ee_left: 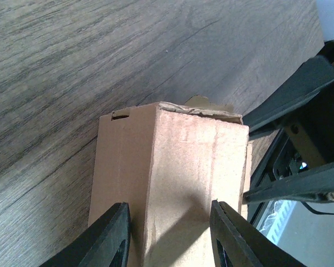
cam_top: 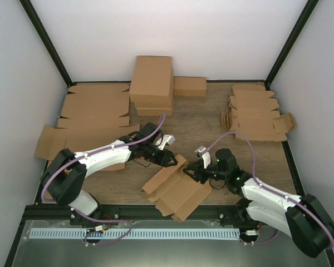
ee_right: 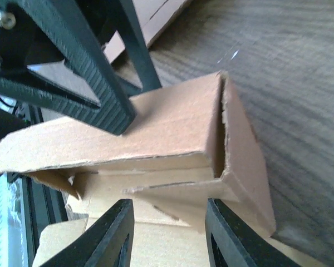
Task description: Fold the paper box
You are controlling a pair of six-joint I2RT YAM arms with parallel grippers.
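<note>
Right gripper [ee_right: 168,214] part open; left gripper [ee_left: 170,214] pinches one wall of half-folded paper box [ee_right: 175,125].

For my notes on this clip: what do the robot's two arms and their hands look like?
The left arm and right arm have white shells over black joints and black shoulders. A lilac cable runs along each. The left hand and right hand are black, each with two flat tapering fingers with ribbed faces. A small green light glows on the right wrist.
</note>
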